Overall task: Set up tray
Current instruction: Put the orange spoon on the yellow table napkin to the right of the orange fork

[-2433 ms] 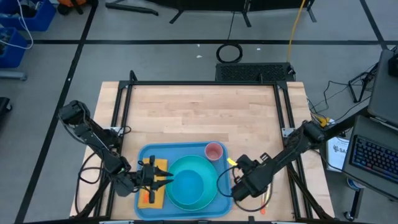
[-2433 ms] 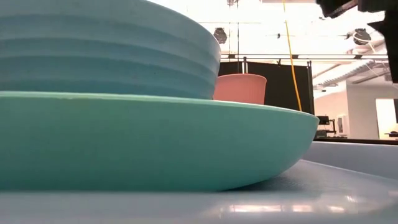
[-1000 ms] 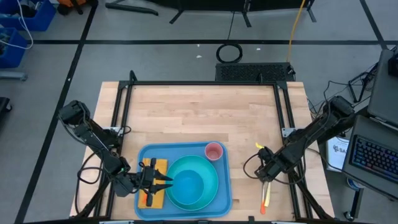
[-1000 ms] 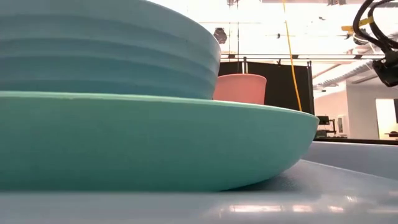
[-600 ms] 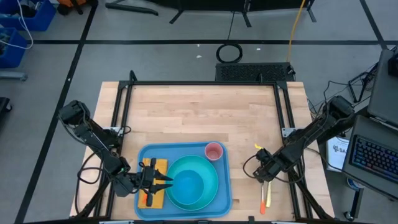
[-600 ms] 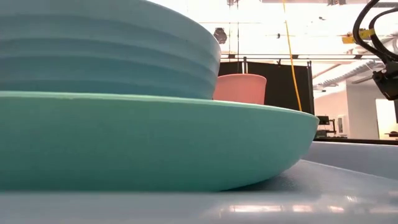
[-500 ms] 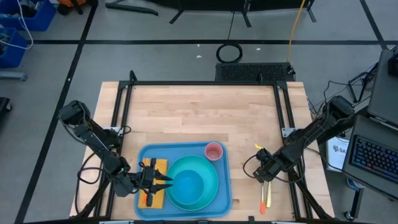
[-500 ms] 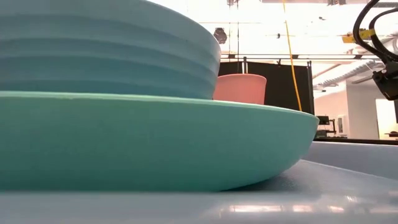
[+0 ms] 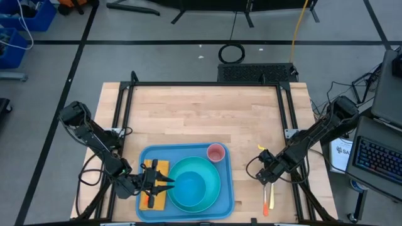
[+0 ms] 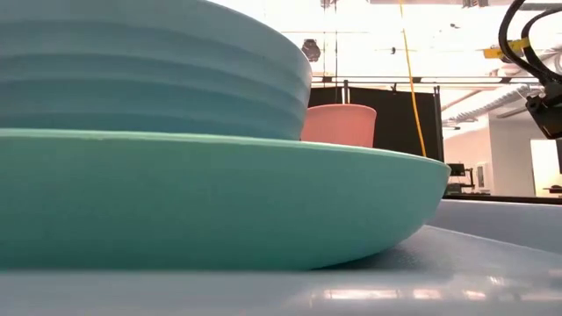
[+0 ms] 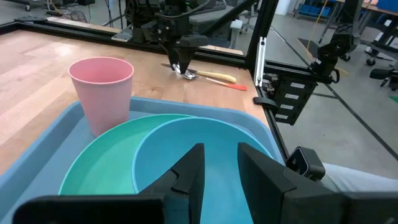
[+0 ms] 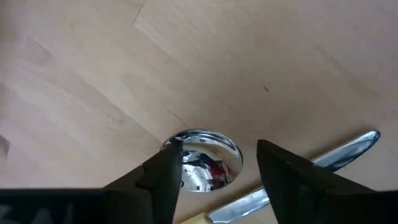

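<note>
The blue tray [image 9: 147, 157] sits at the near edge of the wooden tabletop [image 9: 201, 119], left of centre. On it: a round teal plate [image 9: 213, 164] carrying a lighter blue bowl [image 9: 188, 188], a pink cup [image 9: 216, 152] upright in the tray's far right corner, just beside the plate, and a yellow-orange napkin [image 9: 161, 166] along the tray's left side. Left tool [image 9: 164, 184] hangs over the napkin at the plate's left rim; its fingers [image 11: 189, 174] stand apart with a narrow gap, nothing pinched between them, pointing right, at the bowl. Right tool [image 9: 266, 184] is low over the bare tabletop, well to the right of the tray. Its fingers [image 12: 165, 168] are spread and straddle the shiny bowl of a metal spoon [image 12: 204, 158] lying flat on the wood; whether they touch the spoon cannot be told. A second utensil handle [image 12: 348, 148] lies just beside the spoon, and the handles run yellow and orange [image 9: 269, 202] toward the near edge.
</note>
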Motion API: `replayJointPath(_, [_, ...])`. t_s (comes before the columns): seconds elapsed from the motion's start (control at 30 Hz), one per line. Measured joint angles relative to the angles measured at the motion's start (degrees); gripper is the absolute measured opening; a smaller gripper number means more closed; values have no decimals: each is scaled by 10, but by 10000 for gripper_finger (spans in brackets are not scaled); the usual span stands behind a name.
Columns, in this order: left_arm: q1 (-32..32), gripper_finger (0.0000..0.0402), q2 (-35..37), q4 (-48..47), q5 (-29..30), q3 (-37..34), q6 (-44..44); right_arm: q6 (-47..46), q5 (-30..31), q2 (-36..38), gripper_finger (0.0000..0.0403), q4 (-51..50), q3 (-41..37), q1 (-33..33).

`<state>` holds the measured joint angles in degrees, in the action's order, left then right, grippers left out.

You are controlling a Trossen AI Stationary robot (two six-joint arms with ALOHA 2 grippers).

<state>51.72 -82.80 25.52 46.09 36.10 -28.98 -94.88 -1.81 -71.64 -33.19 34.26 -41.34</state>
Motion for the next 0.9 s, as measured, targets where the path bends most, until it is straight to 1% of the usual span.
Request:
replayJointPath(0.33, [0, 99, 0, 0, 0, 0, 0, 26, -1, 0, 94, 4, 0, 0])
replayJointPath(0.67, [0, 99, 0, 0, 0, 0, 0, 40, 0, 1, 11, 9, 2, 0])
replayJointPath(0.9, [0, 99, 0, 0, 0, 0, 0, 43, 0, 1, 5, 11, 2, 0])
